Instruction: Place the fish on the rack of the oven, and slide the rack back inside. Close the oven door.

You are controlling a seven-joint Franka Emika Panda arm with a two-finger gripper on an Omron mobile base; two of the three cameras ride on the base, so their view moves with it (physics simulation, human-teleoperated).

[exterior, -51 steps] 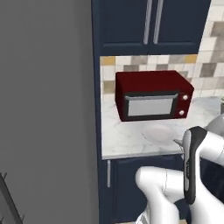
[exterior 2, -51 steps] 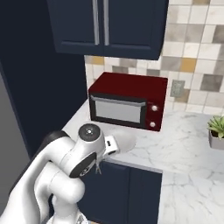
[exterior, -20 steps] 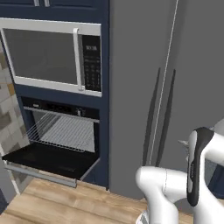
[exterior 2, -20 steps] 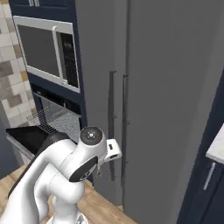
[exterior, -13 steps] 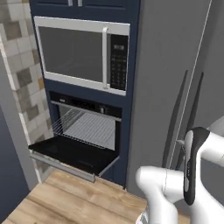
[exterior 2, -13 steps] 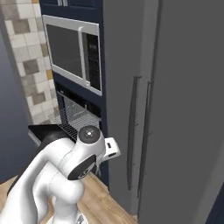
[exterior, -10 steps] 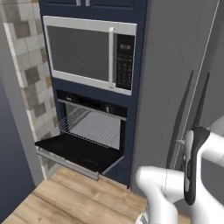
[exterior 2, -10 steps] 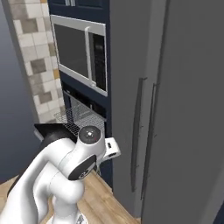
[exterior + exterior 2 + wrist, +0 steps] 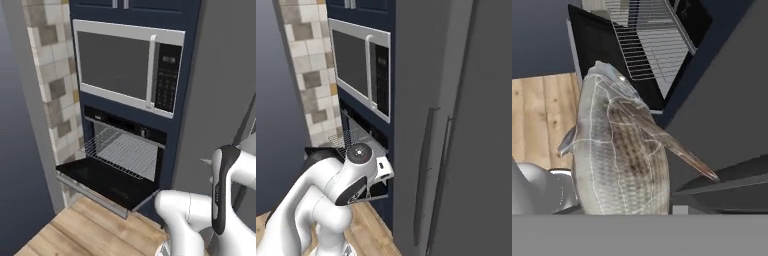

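Fish (image 9: 619, 155): close before hand camera, apparently pinched in claw, fingertips hidden; oven door (image 9: 102, 179): dropped flat; rack (image 9: 123, 155): drawn partly out over door; oven (image 9: 127, 145): below silver-framed microwave (image 9: 127, 65).

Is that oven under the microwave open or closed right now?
Open. The oven door is folded down flat, and the wire rack sticks out over it from the dark oven.

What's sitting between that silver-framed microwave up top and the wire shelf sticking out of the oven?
In the left base view, the oven's black control strip separates the microwave from the rack.
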